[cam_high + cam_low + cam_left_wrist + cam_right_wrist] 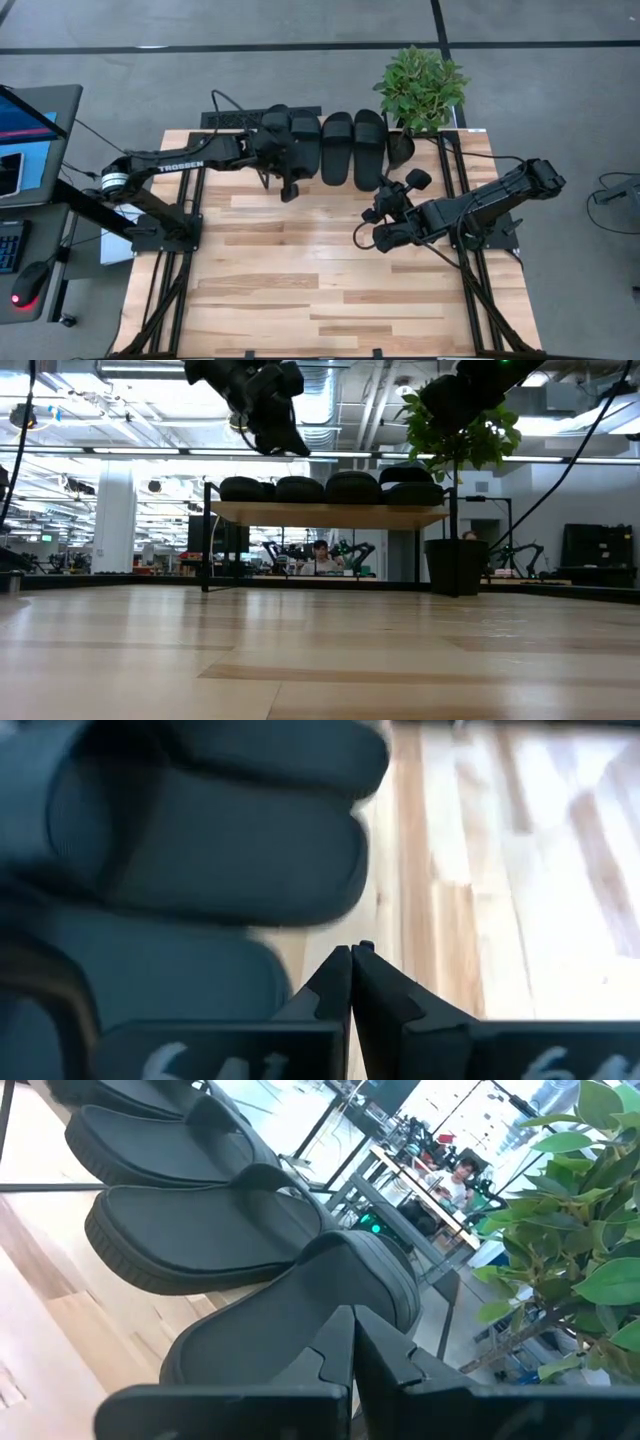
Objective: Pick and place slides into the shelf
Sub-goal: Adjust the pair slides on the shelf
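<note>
Four black slides lie side by side, soles down, on the light-wood shelf (330,514) at the table's far edge: the two right ones (337,148) (369,150) show whole. The two left ones (304,132) are partly under my left arm. In the low view they form a row of dark humps (325,488). My left gripper (290,190) (351,952) is shut and hangs above the shelf's near edge by the left slides (210,850), holding nothing. My right gripper (384,200) (352,1318) is shut and raised just near of the rightmost slide (300,1310).
A potted plant (421,88) stands at the shelf's right end, close to my right arm, with its dark pot (455,565) on the table. The plank tabletop (300,280) stretches toward the near edge. A desk with a monitor (25,120) stands left of the table. People sit far behind (322,557).
</note>
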Robot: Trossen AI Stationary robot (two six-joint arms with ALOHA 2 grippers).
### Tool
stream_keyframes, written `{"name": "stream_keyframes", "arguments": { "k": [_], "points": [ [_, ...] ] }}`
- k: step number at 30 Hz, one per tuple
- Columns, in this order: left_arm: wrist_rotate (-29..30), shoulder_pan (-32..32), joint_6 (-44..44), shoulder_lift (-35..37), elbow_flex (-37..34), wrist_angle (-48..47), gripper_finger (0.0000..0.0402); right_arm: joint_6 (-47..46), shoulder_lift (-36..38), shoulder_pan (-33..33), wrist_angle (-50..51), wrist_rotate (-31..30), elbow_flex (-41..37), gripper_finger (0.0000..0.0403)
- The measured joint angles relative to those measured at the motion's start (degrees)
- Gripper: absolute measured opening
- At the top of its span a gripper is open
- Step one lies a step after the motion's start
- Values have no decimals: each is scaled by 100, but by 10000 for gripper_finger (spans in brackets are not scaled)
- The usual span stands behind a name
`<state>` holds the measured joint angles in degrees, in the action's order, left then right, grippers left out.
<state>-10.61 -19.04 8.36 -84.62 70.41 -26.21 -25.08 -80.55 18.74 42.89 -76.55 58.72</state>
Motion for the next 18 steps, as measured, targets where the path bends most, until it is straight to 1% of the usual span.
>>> {"name": "stream_keyframes", "arguments": {
  "k": [6,13,18],
  "points": [
    [-309,15,-40,4,2,353,0,0,0,0,0,0,0,0],
    [-214,34,-46,-2,2,410,0,0,0,0,-1,-1,0,0],
    [-122,37,-70,-344,-2,449,0,-2,0,0,-2,-2,2,0]
  ]
}}
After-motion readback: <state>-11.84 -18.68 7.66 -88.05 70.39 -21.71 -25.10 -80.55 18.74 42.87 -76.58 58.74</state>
